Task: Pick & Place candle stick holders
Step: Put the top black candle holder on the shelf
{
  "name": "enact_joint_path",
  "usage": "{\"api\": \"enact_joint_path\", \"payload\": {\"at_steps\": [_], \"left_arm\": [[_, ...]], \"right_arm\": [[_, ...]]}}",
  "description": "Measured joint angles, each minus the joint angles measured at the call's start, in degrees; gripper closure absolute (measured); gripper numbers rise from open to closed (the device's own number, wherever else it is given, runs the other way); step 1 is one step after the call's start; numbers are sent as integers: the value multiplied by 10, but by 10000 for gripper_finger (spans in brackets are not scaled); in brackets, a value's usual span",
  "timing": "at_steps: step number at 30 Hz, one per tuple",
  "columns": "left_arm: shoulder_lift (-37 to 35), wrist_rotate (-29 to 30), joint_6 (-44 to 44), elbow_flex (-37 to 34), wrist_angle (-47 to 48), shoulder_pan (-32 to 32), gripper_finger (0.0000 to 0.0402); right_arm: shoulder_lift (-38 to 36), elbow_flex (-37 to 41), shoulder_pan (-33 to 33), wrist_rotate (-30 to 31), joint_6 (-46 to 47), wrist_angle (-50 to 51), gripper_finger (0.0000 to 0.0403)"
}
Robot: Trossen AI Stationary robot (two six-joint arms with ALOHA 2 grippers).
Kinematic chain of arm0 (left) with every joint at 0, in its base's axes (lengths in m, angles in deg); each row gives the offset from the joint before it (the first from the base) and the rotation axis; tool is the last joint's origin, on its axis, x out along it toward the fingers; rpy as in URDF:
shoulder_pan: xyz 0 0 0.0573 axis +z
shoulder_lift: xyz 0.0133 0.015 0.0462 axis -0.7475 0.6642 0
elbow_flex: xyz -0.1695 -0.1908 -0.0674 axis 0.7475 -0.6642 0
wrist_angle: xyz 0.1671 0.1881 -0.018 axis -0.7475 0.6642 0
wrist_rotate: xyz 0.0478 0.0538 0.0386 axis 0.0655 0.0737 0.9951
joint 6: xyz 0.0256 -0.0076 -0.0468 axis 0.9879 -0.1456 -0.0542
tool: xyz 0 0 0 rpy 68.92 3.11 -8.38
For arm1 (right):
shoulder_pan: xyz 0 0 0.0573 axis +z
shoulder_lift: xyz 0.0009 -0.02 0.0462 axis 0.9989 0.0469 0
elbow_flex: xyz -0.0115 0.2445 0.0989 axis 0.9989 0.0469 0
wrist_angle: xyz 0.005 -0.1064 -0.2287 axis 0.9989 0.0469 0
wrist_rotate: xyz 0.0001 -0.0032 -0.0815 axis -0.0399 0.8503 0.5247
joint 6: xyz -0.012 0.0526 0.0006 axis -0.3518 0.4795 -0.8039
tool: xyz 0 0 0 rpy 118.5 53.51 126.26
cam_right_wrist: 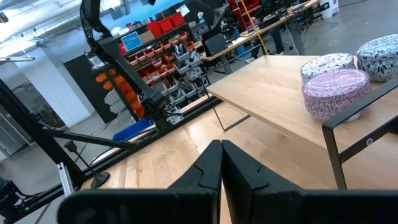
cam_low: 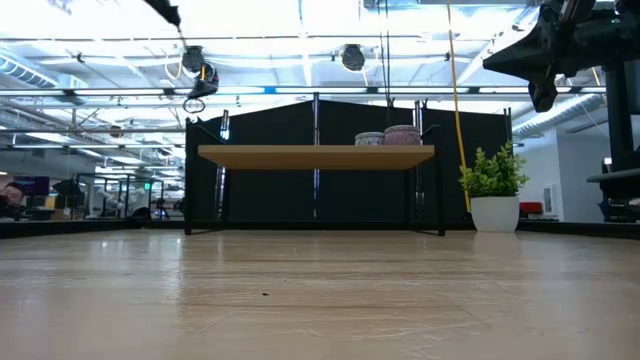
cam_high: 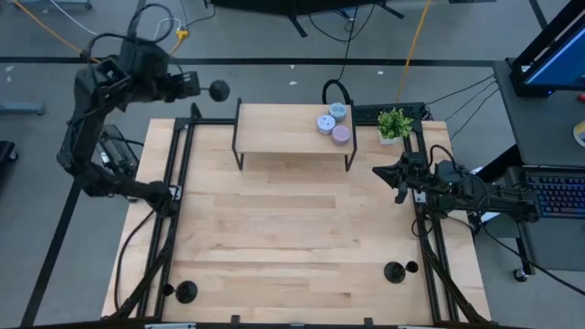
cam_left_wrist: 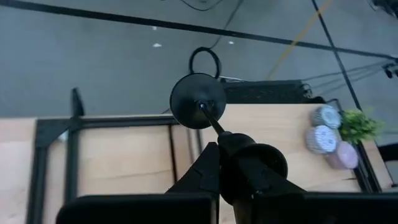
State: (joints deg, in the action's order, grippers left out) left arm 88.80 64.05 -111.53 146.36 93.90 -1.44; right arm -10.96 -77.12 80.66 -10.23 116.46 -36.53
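Note:
My left gripper (cam_high: 195, 86) is raised beyond the table's far left corner and is shut on a matte-black candle stick holder (cam_high: 218, 90). The holder's round base (cam_left_wrist: 198, 99) points away from the fingers. Another holder (cam_high: 186, 292) stands on its base near the front left edge. One more holder stands at the front right. My right gripper (cam_high: 399, 175) is shut and empty, raised over the table's right side, near the plant (cam_high: 395, 123). The right gripper also shows in the low view (cam_low: 545, 95). My left gripper pinches the holder's cup at the end away from the base, between its two fingers (cam_left_wrist: 249, 165). The fingers point along the stem. The holder is lifted clear and slants downward, with its base lowest and facing the table's right.
A low wooden shelf (cam_high: 292, 128) on black legs stands at the table's far middle. Three pastel pucks (cam_high: 333, 123) sit on its right end. A black cable loop (cam_high: 336, 91) lies behind the shelf. Black frame rails (cam_high: 178, 183) run along both table sides.

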Motion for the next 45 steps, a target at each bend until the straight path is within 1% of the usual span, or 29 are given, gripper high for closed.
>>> {"api": "enact_joint_path", "payload": {"at_steps": [3, 9, 15, 19, 26, 36, 45], "left_arm": [[48, -7, 10, 39, 0, -20, 392], [135, -58, 39, 94, 0, -24, 392], [206, -86, 54, 130, 15, -19, 392], [236, -105, 58, 133, 36, -4, 392], [261, -129, 58, 133, 50, 21, 392], [277, -152, 60, 133, 37, 36, 392], [295, -153, 61, 132, 46, 44, 392]], "right_arm": [[0, 0, 0, 0, -1, 0, 401], [0, 0, 0, 0, 0, 0, 401], [0, 0, 0, 0, 1, 0, 401], [0, 0, 0, 0, 0, 3, 401], [0, 0, 0, 0, 9, 34, 401], [0, 0, 0, 0, 9, 36, 401], [0, 0, 0, 0, 9, 37, 401]]}}
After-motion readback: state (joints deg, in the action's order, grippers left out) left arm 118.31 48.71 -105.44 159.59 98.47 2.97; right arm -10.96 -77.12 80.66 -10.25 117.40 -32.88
